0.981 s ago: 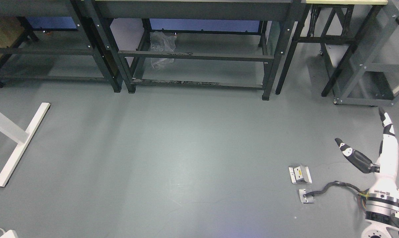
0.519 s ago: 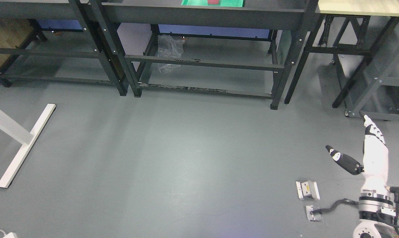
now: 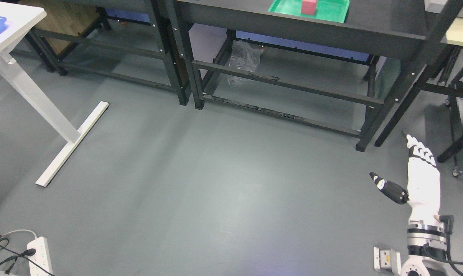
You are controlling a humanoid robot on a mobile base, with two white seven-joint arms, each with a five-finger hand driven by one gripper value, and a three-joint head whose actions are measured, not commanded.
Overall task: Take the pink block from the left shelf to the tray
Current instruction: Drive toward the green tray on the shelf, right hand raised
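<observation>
I see the pink block [image 3: 309, 6] standing in the green tray [image 3: 331, 14] on the dark shelf [image 3: 292, 21] a little right of centre. My right hand [image 3: 419, 180] hangs over the floor [image 3: 216, 172] near right, fingers [image 3: 417, 147] straight and released, holding nothing.

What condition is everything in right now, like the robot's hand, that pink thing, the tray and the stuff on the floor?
Right hand: open, fingers straight, holding nothing, low over the floor.
Pink block: upright inside the green tray.
Green plastic tray: flat on the black metal shelf.
White power strip: on the floor, a black plug in it.
Clear plastic bag: crumpled under the shelf.
</observation>
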